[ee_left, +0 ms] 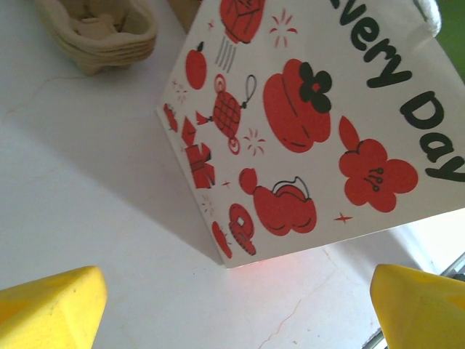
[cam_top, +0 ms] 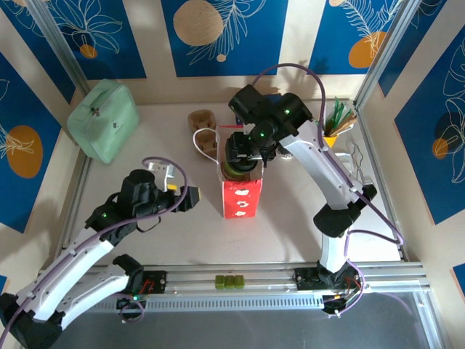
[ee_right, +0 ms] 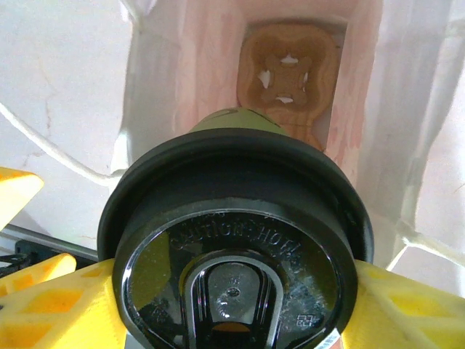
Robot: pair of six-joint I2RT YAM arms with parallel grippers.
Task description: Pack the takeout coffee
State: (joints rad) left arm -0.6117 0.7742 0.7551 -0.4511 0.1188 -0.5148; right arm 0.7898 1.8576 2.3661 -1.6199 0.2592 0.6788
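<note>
Squarely at the open mouth of the paper bag (cam_top: 240, 196), the takeout coffee (cam_top: 236, 169) hangs upright in the right claw (cam_top: 245, 156). The wrist camera looks straight down on its black lid (ee_right: 236, 240). The yellow fingers (ee_right: 407, 302) press the cup from both sides just under the lid's rim, so the claw is closed around it at about the cup's own width. The cup's green wall (ee_right: 232, 120) points down into the bag, between the bag's white inner walls. How deep it reaches into the opening cannot be told. A brown moulded cup carrier (ee_right: 290, 73) lies flat on the bag's bottom, directly beyond the cup and well apart from it.

The left claw (cam_top: 187, 198) hangs well above the table (cam_top: 290, 233) just to the left of the bag, without touching it. Its two yellow fingertips (ee_left: 43, 309) are spread wide with nothing between them. Its camera faces the bag's printed side (ee_left: 290, 131), which carries red ornaments and black lettering. A stack of cup carriers (ee_left: 98, 33) rests on the table behind the bag. A mint-green pouch (cam_top: 105, 120) lies far to the bag's left.
</note>
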